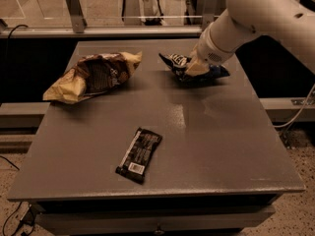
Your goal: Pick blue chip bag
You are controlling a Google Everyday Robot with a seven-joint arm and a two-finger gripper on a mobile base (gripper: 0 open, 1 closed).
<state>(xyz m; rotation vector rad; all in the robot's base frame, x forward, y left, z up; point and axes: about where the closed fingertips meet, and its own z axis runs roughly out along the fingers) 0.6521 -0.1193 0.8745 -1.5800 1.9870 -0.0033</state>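
The gripper, in the upper right of the frame, sits over the blue chip bag and hides its middle. The arm is cut off by the top and right edges.

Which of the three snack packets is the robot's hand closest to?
The small dark-blue chip bag at the back: the gripper is down on it. The tan bag lies off left, the black candy bar near the front.

Dim, warm brownish light falls from above on the flat grey tabletop, which carries a pale sheen near its middle (a soft patch of glare). The white robot arm's gripper, down on the crinkled dark-blue chip bag at the far right, casts a dark shadow beneath itself; the floor behind is brighter
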